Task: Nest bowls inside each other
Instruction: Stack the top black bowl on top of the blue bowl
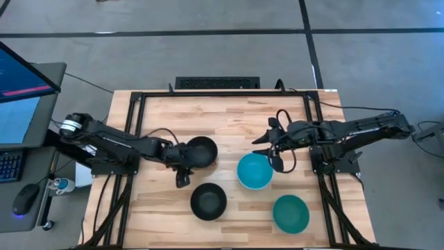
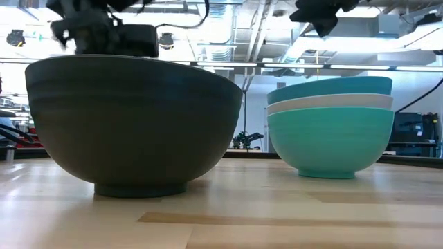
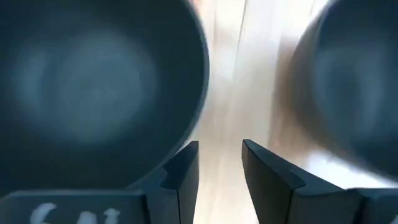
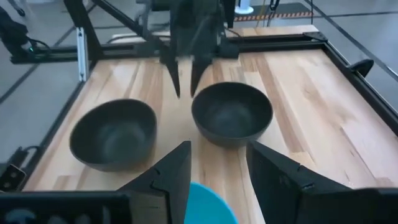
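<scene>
Two black bowls stand on the wooden table, one farther back (image 1: 202,151) (image 4: 231,115) and one nearer (image 1: 208,201) (image 4: 112,134). My left gripper (image 1: 182,179) (image 3: 221,146) hangs open above the gap between them, slanting down and touching neither. A bright blue bowl (image 1: 254,171) sits right of them; in the low view a white rim (image 2: 330,102) shows under its blue rim (image 2: 330,86). A teal green bowl (image 1: 290,213) (image 2: 330,142) stands alone near the front right. My right gripper (image 1: 272,151) (image 4: 217,155) is open, raised over the blue bowl's far side (image 4: 208,205).
A black metal frame (image 1: 139,118) runs along the table's left, far and right edges. The far end of the tabletop (image 1: 222,111) is bare wood. A monitor (image 1: 21,83) and a mouse (image 1: 26,198) sit beyond the left edge.
</scene>
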### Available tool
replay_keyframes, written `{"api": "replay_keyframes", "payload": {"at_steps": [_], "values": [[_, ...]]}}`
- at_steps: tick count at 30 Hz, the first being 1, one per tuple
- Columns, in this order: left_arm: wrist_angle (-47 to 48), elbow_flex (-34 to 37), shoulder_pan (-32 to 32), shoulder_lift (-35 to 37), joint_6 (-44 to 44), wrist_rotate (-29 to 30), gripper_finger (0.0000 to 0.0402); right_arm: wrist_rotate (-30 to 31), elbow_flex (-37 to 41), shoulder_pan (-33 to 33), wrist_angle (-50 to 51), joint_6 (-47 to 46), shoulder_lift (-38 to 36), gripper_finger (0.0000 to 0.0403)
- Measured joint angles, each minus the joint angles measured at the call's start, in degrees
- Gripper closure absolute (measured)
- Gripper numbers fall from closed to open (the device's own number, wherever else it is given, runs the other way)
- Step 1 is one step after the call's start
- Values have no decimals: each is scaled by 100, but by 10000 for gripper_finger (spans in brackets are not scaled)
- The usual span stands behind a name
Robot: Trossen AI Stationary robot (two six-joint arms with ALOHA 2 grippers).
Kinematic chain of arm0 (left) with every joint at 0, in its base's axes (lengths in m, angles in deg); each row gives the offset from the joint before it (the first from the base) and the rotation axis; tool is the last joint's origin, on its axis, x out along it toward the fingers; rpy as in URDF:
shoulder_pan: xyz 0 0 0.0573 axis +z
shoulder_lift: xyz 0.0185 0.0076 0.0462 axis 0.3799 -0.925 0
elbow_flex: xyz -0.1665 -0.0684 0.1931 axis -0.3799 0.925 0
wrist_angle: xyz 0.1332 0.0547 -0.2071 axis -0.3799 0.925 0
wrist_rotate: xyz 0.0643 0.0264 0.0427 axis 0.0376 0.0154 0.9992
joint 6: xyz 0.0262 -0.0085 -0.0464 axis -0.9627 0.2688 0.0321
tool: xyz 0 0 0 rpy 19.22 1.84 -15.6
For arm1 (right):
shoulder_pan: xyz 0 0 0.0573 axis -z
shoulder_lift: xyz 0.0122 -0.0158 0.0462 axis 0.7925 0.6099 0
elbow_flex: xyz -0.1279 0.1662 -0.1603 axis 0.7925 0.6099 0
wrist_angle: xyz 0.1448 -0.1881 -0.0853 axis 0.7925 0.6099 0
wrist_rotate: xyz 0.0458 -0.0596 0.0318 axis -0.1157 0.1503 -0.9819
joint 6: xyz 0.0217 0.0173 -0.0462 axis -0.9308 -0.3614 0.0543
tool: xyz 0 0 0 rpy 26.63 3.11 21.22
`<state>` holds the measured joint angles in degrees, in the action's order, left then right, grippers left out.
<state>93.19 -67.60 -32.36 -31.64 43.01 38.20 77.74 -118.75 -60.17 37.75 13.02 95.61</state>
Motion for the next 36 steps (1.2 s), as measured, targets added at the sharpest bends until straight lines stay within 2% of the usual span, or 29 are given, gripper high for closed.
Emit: {"api": "replay_keyframes", "payload": {"at_steps": [5,13,18,29,36], "values": [[-308,4,12,-419,-229,26,292,-2,0,-2,-74,-247,22,225],[-288,-364,-4,-324,-729,43,324,-2,0,-11,-66,-355,20,227],[115,-655,41,-288,-1183,513,338,2,-1,0,-73,-445,20,225],[206,-594,514,-297,-1081,85,330,13,-2,0,-67,-549,20,226],[204,-593,527,-297,-1175,44,329,13,-2,0,-67,-549,20,226]]}}
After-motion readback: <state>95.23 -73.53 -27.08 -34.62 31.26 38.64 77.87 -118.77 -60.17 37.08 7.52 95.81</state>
